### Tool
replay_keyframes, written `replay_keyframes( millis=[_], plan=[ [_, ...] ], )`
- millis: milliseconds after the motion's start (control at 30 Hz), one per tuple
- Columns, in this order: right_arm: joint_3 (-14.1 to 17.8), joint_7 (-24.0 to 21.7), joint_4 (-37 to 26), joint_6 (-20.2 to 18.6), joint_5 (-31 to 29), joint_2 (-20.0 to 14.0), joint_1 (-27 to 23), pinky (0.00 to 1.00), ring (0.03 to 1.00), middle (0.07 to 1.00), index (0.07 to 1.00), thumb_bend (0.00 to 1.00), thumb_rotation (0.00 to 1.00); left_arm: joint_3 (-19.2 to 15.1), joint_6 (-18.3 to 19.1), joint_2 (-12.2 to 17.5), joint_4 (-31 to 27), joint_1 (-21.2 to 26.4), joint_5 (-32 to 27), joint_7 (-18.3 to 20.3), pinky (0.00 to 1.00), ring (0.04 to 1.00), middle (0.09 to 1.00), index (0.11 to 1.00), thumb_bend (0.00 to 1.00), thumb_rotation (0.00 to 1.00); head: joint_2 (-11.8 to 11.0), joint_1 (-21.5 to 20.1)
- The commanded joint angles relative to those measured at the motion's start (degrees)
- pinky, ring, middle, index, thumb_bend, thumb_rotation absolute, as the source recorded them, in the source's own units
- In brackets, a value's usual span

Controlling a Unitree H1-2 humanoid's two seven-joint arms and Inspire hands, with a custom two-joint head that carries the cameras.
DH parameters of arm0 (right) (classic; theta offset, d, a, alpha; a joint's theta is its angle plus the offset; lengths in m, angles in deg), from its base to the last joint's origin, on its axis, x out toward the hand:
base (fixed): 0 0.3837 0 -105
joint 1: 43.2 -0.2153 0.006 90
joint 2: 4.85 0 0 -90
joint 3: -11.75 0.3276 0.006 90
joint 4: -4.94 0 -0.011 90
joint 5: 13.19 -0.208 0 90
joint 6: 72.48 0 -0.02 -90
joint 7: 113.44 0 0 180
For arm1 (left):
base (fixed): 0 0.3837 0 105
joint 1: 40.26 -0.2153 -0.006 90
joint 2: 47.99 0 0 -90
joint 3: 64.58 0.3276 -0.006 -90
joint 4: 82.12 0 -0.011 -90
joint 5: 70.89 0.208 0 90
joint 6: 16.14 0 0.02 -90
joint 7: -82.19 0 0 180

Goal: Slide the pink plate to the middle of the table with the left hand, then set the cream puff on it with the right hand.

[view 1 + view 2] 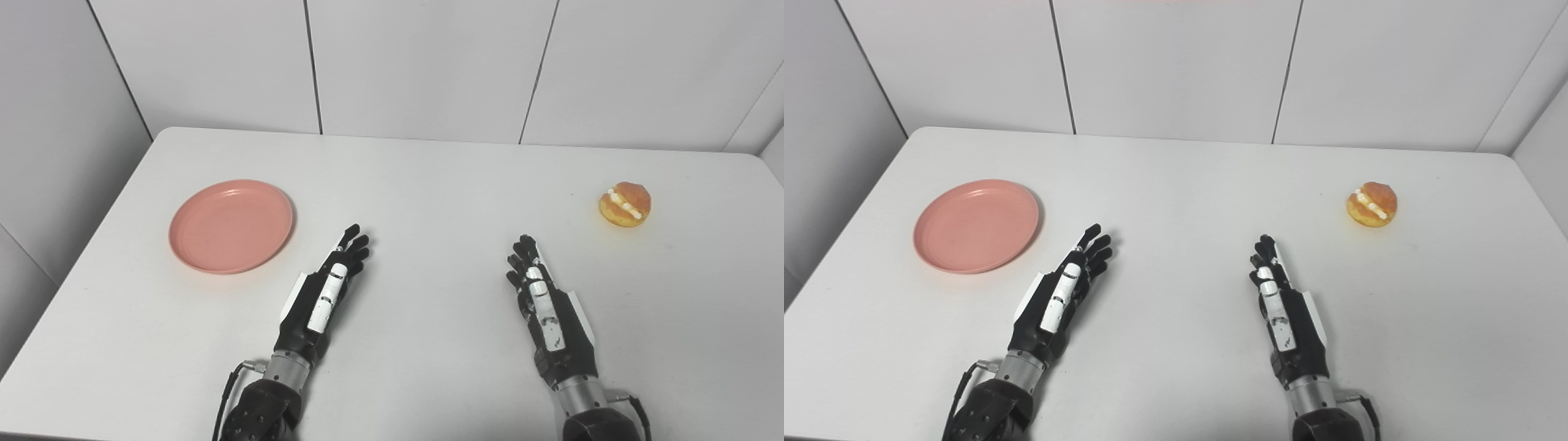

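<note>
Nothing started. Round pink plastic plate (pixel 231 225) at table's left side, golden cream-filled puff (pixel 625 204) far right. Left hand (pixel 323 295) and right hand (pixel 547 309) both empty, fingers extended, near front of white table (pixel 429 184). Next call, likely: left hand reaches plate rim, slides it toward centre.

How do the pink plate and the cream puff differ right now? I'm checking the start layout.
The pink plate lies flat, wide and empty on the table's left; the cream puff is a small, rounded, golden pastry with a white cream seam, on the right. The plate lies nearer the left hand, the puff nearer the right hand. Neither is touched.
</note>
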Motion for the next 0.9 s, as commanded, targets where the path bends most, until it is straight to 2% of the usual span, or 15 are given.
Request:
replay_keyframes(
  millis=[0,67,100,133,167,200,233,400,600,867],
  plan=[
    [0.3,0.2,1.8,1.9,-0.1,0.1,0.2,1.0,1.0,1.0,1.0,0.52,0.93,-0.5,-0.2,0.4,3.4,-0.7,-0.1,-0.1,1.0,1.0,1.0,1.0,0.42,1.0,-0.4,0.6],
    [0.4,0.0,1.7,1.7,-0.3,-0.1,0.3,1.0,1.0,1.0,1.0,0.53,0.93,-0.3,0.1,0.1,3.3,-0.8,0.2,-0.4,1.0,1.0,1.0,1.0,0.41,1.0,-1.1,2.2],
    [0.5,-0.2,1.7,1.5,-0.6,-0.3,0.3,1.0,1.0,1.0,1.0,0.53,0.93,-0.1,0.1,-0.1,3.4,-0.8,0.5,-0.6,1.0,1.0,1.0,1.0,0.41,1.0,-2.0,4.4],
    [0.6,-0.3,1.7,1.4,-0.8,-0.5,0.3,1.0,1.0,1.0,1.0,0.53,0.93,0.0,0.1,-0.3,3.5,-0.8,0.7,-0.8,1.0,1.0,1.0,1.0,0.4,1.0,-2.0,4.4],
    [0.8,-0.7,1.8,1.4,-1.2,-0.9,0.4,1.0,1.0,1.0,1.0,0.54,0.93,0.2,0.2,-0.8,3.7,-0.9,0.7,-0.9,1.0,1.0,1.0,1.0,0.4,1.0,-3.3,7.7],
    [0.9,-1.0,1.9,1.5,-1.5,-1.3,0.4,1.0,1.0,1.0,1.0,0.51,0.93,0.4,0.3,-1.1,3.8,-0.9,0.8,-1.0,1.0,1.0,1.0,1.0,0.39,1.0,-3.3,7.7],
    [1.1,-1.6,2.1,1.6,-2.0,-1.8,0.5,1.0,1.0,1.0,1.0,0.5,0.93,0.6,0.3,-1.7,4.0,-0.9,0.8,-1.1,1.0,1.0,1.0,1.0,0.39,1.0,-4.6,10.5],
    [2.2,-2.7,4.0,3.2,-3.4,-3.5,0.5,1.0,1.0,1.0,1.0,0.49,0.94,1.5,-0.4,-4.1,6.4,-0.4,2.5,-2.6,1.0,1.0,1.0,1.0,0.42,1.0,-8.5,16.5],
    [2.8,-3.9,6.0,5.2,-4.3,-4.5,0.2,1.0,1.0,1.0,1.0,0.44,0.97,2.1,-0.2,-5.8,8.5,0.3,3.5,-3.7,1.0,1.0,1.0,1.0,0.43,1.0,-10.8,19.4],
    [2.5,-3.9,6.2,5.9,-4.5,-5.1,0.2,1.0,1.0,1.0,1.0,0.34,1.0,2.4,-1.0,-6.1,10.4,0.9,3.5,-3.7,1.0,1.0,1.0,1.0,0.43,1.0,-11.4,20.5]
  ],
)
